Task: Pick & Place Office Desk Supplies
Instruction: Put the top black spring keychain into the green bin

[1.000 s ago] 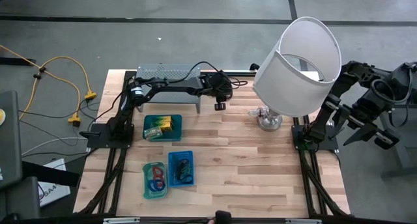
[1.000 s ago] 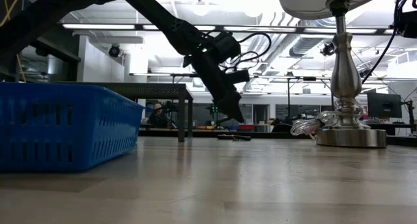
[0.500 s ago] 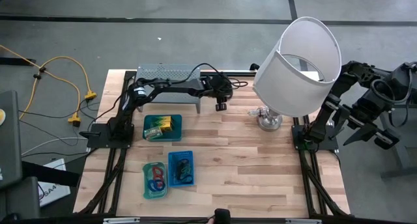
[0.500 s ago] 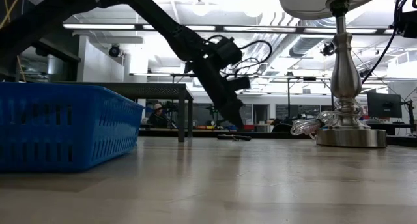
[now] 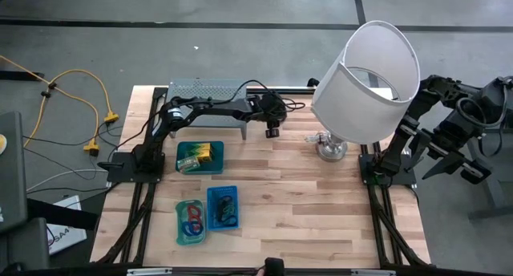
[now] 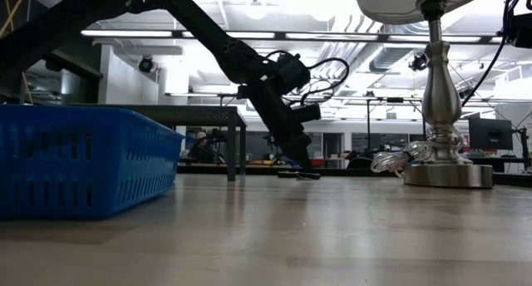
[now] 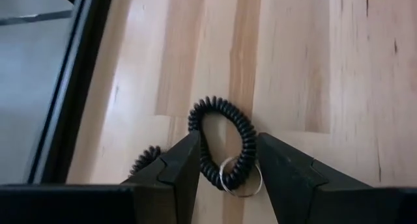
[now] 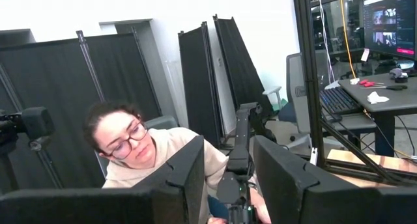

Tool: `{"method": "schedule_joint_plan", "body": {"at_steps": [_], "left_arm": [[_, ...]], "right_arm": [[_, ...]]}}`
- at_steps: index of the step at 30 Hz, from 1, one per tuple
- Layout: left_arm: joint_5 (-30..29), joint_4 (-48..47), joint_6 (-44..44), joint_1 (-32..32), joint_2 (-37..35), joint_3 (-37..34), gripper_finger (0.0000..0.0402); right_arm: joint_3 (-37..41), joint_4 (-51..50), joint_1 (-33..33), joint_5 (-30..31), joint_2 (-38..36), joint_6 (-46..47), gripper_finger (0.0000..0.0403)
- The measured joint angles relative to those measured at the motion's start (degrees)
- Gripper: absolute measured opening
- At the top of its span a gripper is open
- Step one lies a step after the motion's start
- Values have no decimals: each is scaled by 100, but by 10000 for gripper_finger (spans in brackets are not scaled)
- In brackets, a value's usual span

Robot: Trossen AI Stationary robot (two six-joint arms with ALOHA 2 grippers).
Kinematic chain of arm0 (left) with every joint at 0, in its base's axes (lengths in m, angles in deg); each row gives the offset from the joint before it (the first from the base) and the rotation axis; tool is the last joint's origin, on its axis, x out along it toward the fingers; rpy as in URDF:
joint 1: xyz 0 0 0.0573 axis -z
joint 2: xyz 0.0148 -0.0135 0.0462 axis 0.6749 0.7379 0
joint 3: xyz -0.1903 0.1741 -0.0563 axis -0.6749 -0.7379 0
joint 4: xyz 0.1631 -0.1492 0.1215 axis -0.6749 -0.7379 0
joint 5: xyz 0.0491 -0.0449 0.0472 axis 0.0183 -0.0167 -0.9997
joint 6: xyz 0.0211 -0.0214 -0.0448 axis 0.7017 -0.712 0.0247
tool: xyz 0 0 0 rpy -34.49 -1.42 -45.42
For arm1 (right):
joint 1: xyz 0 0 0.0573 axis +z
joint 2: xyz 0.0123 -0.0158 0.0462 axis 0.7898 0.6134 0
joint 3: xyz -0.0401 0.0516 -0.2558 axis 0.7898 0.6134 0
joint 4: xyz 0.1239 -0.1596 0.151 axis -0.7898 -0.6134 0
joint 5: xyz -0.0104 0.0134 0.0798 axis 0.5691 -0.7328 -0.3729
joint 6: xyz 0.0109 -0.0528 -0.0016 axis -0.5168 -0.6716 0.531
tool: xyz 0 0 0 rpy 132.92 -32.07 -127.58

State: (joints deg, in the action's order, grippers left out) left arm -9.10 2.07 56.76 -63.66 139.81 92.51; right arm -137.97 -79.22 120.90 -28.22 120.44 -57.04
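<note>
The dark six-joint left arm reaches from its base at the table's left edge toward the far middle of the table, its wrist pitched steeply down. Its two-finger left gripper (image 7: 225, 160) sits low, just above the wood, jaws parted and straddling a small coiled item, one dark finger (image 7: 176, 168) on either side. The dark right arm is folded back off the table's right edge, raised and idle. The right gripper (image 8: 228, 172) points out into the room, fingers apart with nothing between them.
</note>
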Motion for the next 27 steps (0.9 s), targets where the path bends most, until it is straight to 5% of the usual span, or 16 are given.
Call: {"method": "schedule_joint_plan", "body": {"at_steps": [27], "left_arm": [[442, -256, -899, 0, -4, 225, 146]], "right_arm": [[0, 0, 0, 0, 0, 0, 120]]}}
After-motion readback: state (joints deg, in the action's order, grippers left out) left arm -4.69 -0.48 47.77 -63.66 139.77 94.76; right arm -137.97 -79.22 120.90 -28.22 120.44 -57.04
